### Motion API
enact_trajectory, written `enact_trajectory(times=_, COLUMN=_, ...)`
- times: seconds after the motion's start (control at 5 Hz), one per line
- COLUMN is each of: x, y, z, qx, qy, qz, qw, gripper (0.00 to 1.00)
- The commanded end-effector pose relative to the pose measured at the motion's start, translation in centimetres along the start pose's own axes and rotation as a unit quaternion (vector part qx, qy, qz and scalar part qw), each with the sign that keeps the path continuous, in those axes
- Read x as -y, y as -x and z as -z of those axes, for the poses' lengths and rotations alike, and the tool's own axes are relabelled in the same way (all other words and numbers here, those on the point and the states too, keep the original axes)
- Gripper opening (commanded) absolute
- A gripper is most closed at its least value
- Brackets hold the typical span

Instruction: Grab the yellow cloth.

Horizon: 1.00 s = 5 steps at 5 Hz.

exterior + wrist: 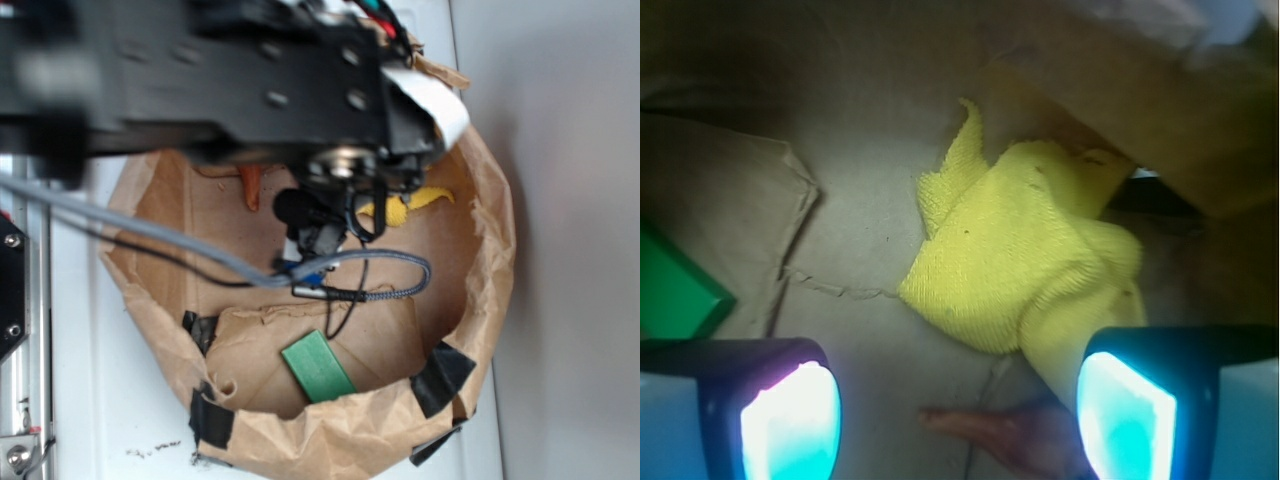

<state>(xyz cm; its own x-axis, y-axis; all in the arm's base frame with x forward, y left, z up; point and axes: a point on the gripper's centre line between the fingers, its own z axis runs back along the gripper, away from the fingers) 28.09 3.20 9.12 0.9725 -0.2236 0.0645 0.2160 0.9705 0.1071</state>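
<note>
Exterior view: the black robot arm (pixel 250 80) overhangs a shallow brown paper bin (pixel 490 260) patched with black tape, hiding the far part of the floor; the bright yellow terry cloth (pixel 400 208) shows only as a strip at the far side, and a flat green rectangular block (pixel 318 367) lies near the front wall. Wrist view: the gripper (pixel 958 410) is spread wide and holds nothing, its glowing pads (pixel 790 420) short of the crumpled cloth (pixel 1025 260), apparently positioned for approach. An orange-brown shell (pixel 1010 435) lies between them. No legible writing.

No readable text, labels or numbers anywhere.
</note>
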Motion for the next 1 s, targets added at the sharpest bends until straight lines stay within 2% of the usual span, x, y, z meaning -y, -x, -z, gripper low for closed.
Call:
enact_trajectory(times=0.0, x=-3.6, y=-2.9, z=0.6, qx=0.008, qy=-0.010, qz=-0.041, qw=0.999, gripper=1.00)
enact_trajectory(times=0.2, x=-4.4, y=-3.7, z=1.6, qx=-0.005, qy=-0.020, qz=-0.057, qw=0.998, gripper=1.00)
enact_trajectory(times=0.4, x=-4.2, y=-3.9, z=2.2, qx=-0.010, qy=-0.044, qz=-0.074, qw=0.996, gripper=0.04)
enact_trajectory(times=0.6, x=-3.9, y=-3.4, z=2.2, qx=0.007, qy=-0.055, qz=-0.088, qw=0.995, gripper=0.00)
enact_trajectory(times=0.8, x=-4.1, y=-2.6, z=1.9, qx=0.024, qy=-0.051, qz=-0.092, qw=0.994, gripper=0.00)
